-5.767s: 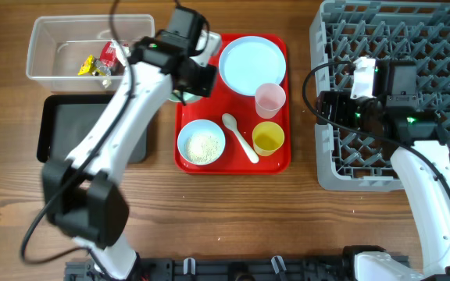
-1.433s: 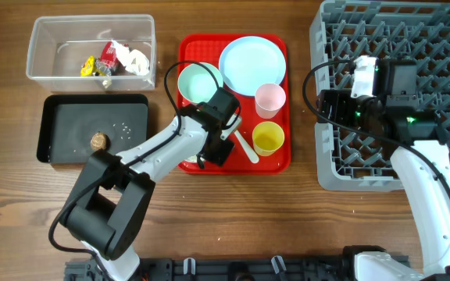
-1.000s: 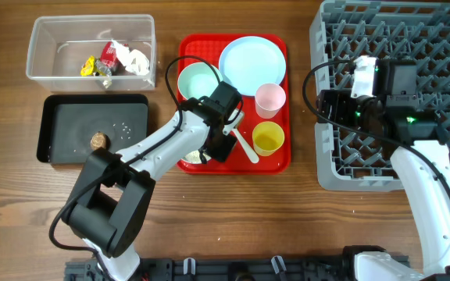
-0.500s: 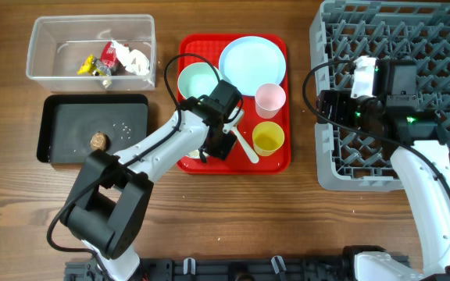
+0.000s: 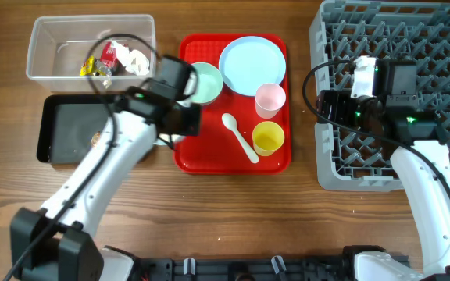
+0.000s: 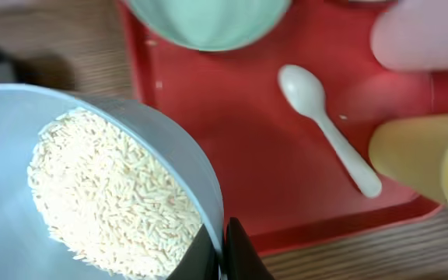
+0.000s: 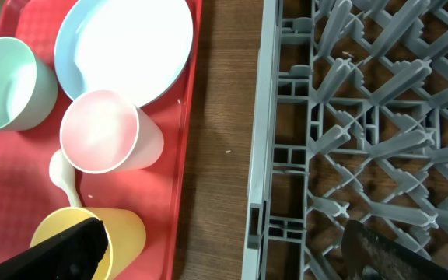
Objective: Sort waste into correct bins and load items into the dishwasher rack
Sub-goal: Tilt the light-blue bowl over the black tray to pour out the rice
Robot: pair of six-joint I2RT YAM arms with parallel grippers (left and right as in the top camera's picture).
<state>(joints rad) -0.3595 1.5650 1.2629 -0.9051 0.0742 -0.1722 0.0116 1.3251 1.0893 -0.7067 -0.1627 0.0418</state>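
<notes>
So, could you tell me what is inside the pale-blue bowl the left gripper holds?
Loose white rice grains lie in the pale-blue bowl, its rim pinched by the left gripper. They cover much of its bottom, so anything beneath is hidden.

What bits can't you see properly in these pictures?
Overhead: the left arm hides the pale-blue bowl and part of the black tray.
Left wrist: the pink cup and yellow cup are blurred and cut off by the edges.
Right wrist: the dishwasher rack runs off the frame.
</notes>
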